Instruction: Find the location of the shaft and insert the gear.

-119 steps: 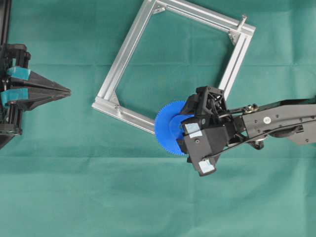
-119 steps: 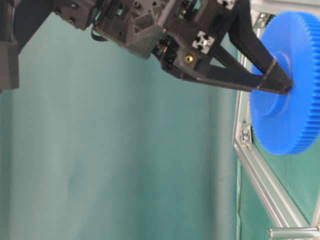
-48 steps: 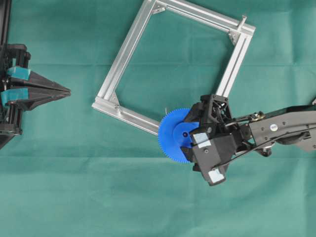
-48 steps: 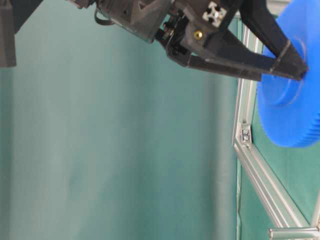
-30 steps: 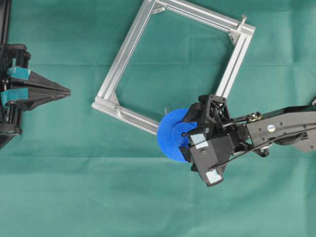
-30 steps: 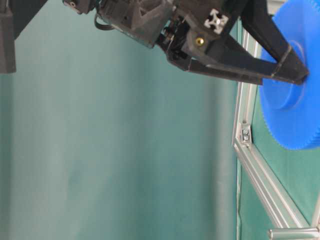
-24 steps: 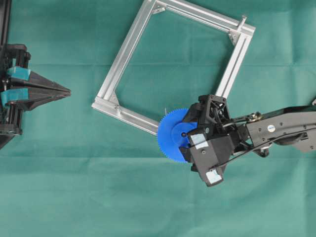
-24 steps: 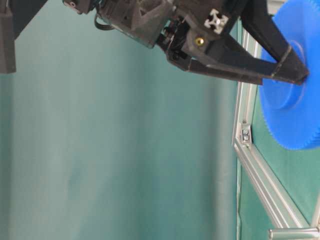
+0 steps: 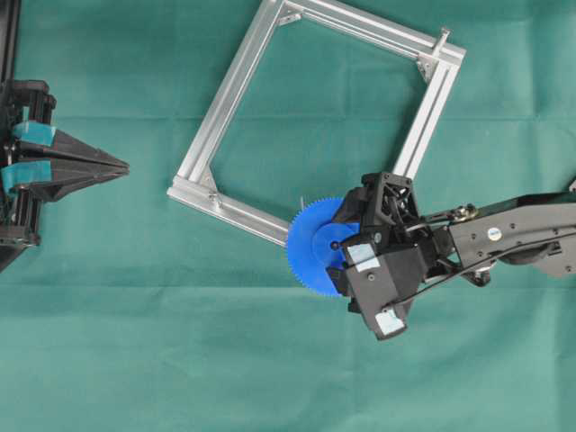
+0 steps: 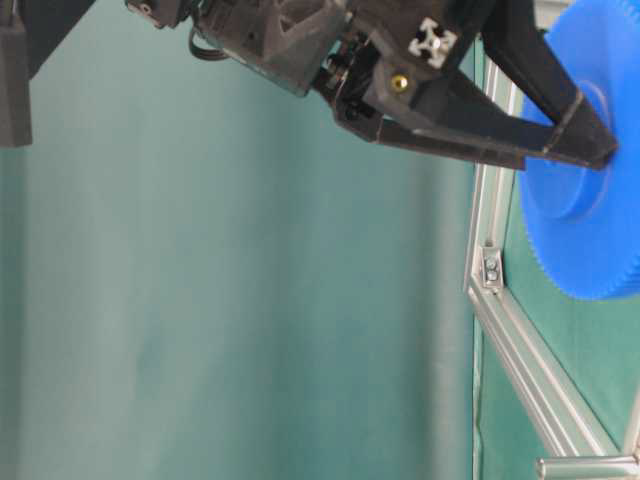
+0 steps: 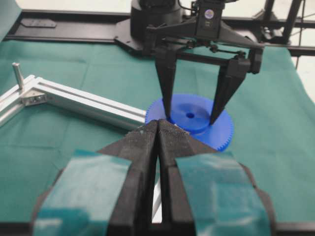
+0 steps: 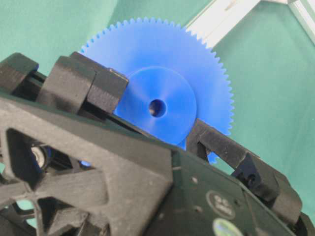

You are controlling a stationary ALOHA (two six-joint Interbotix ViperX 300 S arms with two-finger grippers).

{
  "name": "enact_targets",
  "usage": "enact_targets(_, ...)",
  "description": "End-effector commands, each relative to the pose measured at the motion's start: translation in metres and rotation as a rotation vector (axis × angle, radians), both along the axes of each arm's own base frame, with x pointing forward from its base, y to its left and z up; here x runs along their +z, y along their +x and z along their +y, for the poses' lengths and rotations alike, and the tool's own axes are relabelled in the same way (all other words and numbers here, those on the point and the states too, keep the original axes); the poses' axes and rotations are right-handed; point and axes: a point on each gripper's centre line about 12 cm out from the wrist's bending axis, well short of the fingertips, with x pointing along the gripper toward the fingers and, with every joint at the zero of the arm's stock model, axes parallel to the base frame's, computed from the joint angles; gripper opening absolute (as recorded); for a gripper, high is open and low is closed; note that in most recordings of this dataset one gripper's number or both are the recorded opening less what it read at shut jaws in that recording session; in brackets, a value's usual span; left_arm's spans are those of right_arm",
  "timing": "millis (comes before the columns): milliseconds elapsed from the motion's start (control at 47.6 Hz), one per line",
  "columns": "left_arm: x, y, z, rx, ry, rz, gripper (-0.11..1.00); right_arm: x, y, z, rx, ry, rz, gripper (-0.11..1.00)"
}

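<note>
In the last moment nothing has moved: the right end effector [image 9: 346,245] still pinches the raised hub of the big flat blue plastic gear [image 9: 312,245] by the silver metal frame's [image 9: 236,83] lower corner, far from the small metal shaft [image 9: 442,38], so the carrying has paused, while the left end effector [image 9: 121,166] stays pressed together.

Work surface beneath my arms: a table covered edge to edge by a green cloth [image 9: 135,342], faintly creased. Lying directly on the cloth, in the upper centre of the overhead view, is a square aluminium frame [image 9: 229,90] set diamond-wise, with a short upright pin [image 9: 443,37] at its upper-right corner.
</note>
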Motion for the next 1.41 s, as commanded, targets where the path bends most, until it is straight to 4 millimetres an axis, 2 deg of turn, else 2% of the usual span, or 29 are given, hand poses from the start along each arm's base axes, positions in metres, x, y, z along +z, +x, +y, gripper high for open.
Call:
enact_targets(0,0.004,0.002,0.000,0.000,0.000,-0.009,0.01,0.008,0.003,0.004,0.012,0.005,-0.028,0.69)
enact_targets(210,0.004,0.002,0.000,0.000,0.000,-0.009,0.01,0.007,0.003,0.004,0.012,0.005,-0.026,0.69)
enact_targets(483,0.004,0.002,0.000,0.000,0.000,-0.011,0.01,-0.004,0.005,0.005,0.016,0.001,-0.003,0.69)
enact_targets(840,0.004,0.002,0.000,0.002,0.000,-0.009,0.01,-0.006,0.003,0.004,0.013,0.001,0.003,0.69)
enact_targets(1050,0.004,0.002,0.000,0.000,0.000,-0.009,0.01,-0.004,0.000,0.004,0.011,0.005,0.000,0.69)
enact_targets(1387,0.004,0.002,0.000,0.002,0.000,-0.009,0.01,0.011,-0.005,0.003,0.009,0.013,-0.033,0.69)
